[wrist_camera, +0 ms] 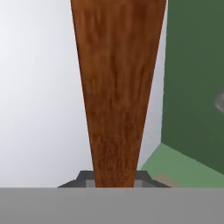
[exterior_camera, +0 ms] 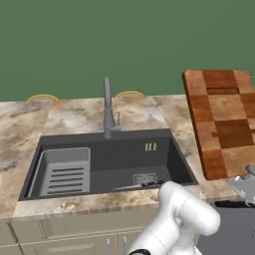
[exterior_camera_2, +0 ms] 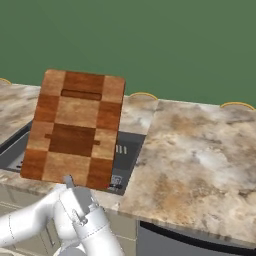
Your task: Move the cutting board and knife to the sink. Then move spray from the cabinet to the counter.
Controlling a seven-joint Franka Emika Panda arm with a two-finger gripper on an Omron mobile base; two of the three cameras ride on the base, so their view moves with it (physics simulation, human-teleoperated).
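Marbled beige-brown stone forms the counter (exterior_camera: 139, 112), which is backed by a plain green wall (exterior_camera: 124, 40). Beige drawer fronts (exterior_camera: 74, 231) are seen beneath it. The dark grey sink (exterior_camera: 164, 157) is set into the stone, with the tall grey faucet (exterior_camera: 107, 107) at its 12 o'clock rim and the light grey ribbed basket insert (exterior_camera: 64, 172) lying in its 9 o'clock half. The knife (exterior_camera: 137, 186) is seen lying on the basin floor near the front wall, at about 6 o'clock, beside the drain. The cutting board (exterior_camera_2: 75, 130) is held raised above the counter, tilted up on end; in the left base view it is placed at 3 o'clock of the sink, in the right base view it overlaps the basin. Its lower edge is clamped by the gripper (exterior_camera_2: 67, 181), whose jaws are clenched on the wood. In the hand view the board's (wrist_camera: 118, 96) reddish-brown face is seen rising from between the fingertips, against a white surface and the green wall
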